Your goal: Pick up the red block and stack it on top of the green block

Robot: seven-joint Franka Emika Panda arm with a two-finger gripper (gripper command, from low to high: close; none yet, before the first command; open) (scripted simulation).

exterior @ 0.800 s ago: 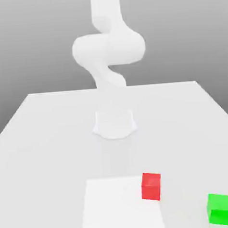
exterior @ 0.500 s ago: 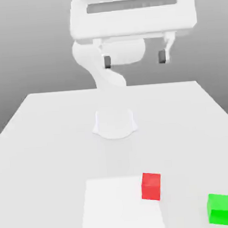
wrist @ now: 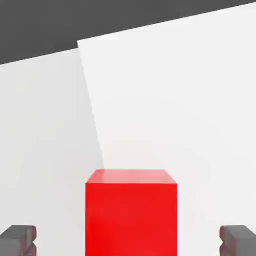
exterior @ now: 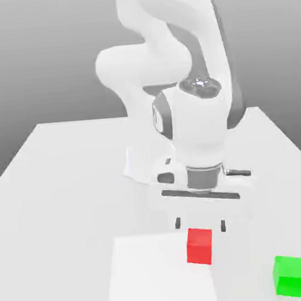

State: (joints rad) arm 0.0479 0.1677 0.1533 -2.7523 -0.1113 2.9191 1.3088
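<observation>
Now white two-finger gripper (exterior: 200,223) hangs low, fingers (wrist: 19,239) spread wide; small matte red cube (exterior: 199,245) between them, untouched. Small matte green cube (exterior: 290,275) near bench's front corner.

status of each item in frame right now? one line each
tool: open, fingers either side of the red block, not gripping it
red block: on the table, upright, not lifted
green block: on the table, nothing stacked on it, apart from the red block
table: holds both blocks

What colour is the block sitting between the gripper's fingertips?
Bright red. The red block shows best in the hand view, between the open gripper fingers.
</observation>
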